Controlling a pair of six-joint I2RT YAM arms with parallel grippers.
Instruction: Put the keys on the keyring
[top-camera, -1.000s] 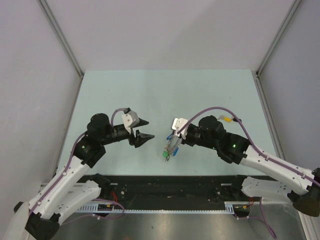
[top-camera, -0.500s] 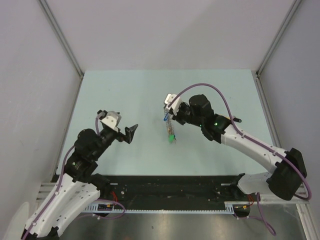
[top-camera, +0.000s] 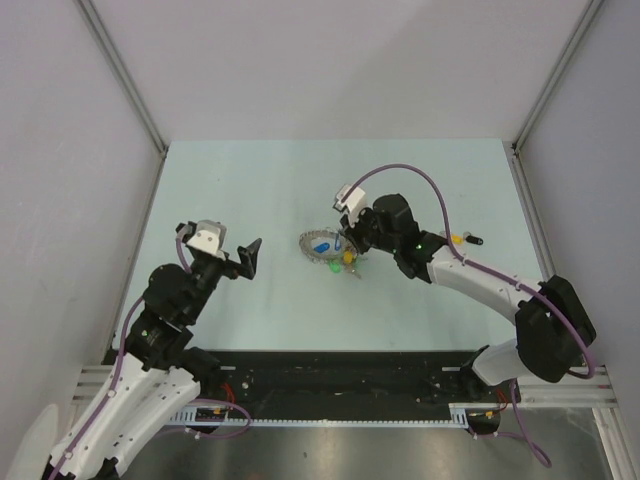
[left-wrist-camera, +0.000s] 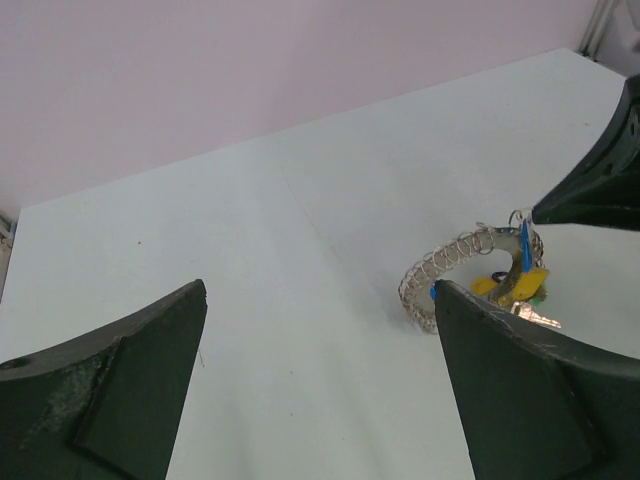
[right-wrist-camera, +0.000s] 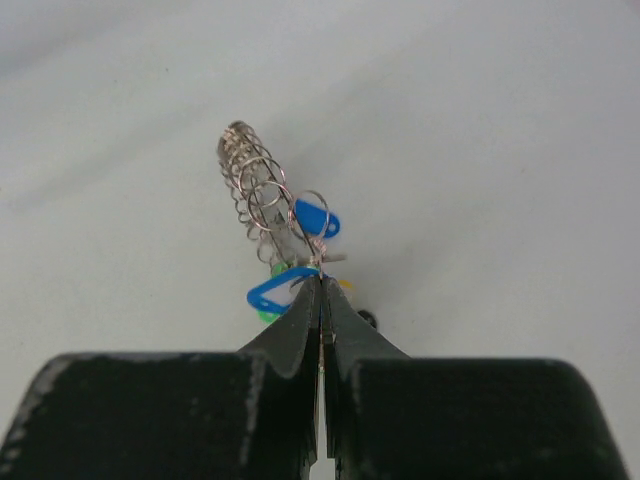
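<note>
Left claw (left-wrist-camera: 320, 300): spread wide with nothing between its fingers. It hangs over the table to the left of the keyring, well apart from it, with its tips aimed that way.
Right claw (right-wrist-camera: 320, 283): closed tight, its tips pressed together on the keyring's right-hand edge, where thin wire loops and a blue key head gather. Whether the metal in the pinch is ring wire or a key's shank cannot be told.
Keyring (right-wrist-camera: 250, 185): a silver wire coil bent into a ring. It hangs above the table near the middle, straight ahead of the right claw's tips.
Keys (top-camera: 346, 260): bunched at the side of the ring nearest the right claw. Two blue heads, a yellow one and a green one show. From above, one blue head sits inside the ring's opening, while the yellow and green ones lie just outside its near-right edge.
Table (top-camera: 250, 180): a pale blue-green surface with grey panels on three sides.
</note>
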